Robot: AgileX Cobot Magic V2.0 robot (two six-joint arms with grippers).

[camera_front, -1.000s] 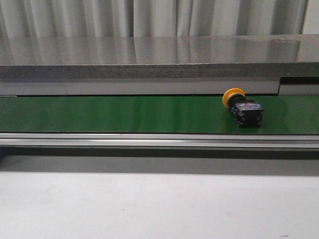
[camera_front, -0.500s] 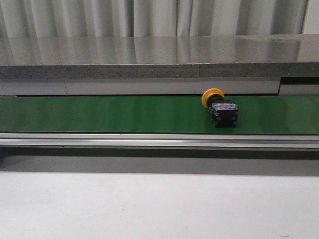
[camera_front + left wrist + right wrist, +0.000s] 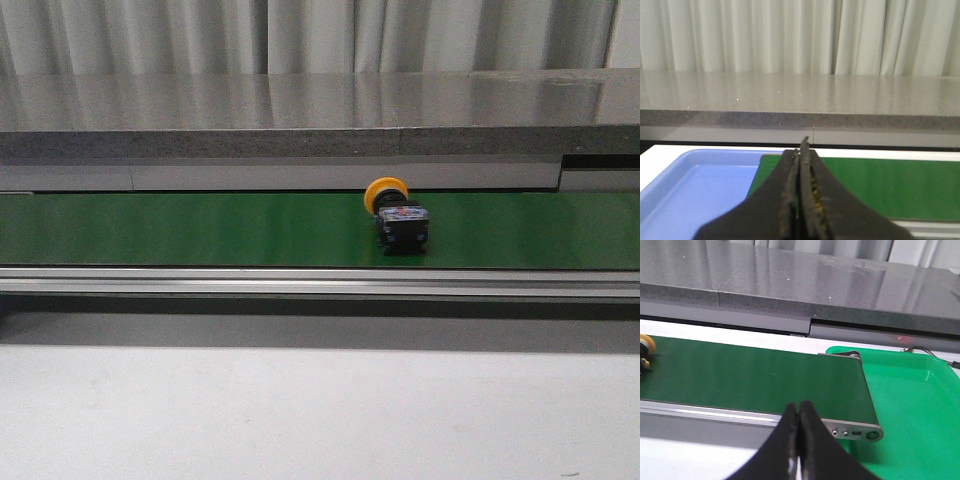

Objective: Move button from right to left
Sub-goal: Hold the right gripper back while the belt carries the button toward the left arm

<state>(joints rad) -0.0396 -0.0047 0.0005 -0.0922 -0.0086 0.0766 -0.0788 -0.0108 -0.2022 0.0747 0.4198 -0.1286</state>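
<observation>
The button [image 3: 397, 218] lies on its side on the green belt [image 3: 200, 230], right of middle. Both the left gripper [image 3: 801, 165] and right gripper [image 3: 798, 425] are pinched closed, holding nothing.

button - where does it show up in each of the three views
Front view: button on the green belt, right of centre.
Left wrist view: not in it; only the belt's end beside a blue tray.
Right wrist view: cut off at the picture's edge.
Shared landmark: the belt.
</observation>
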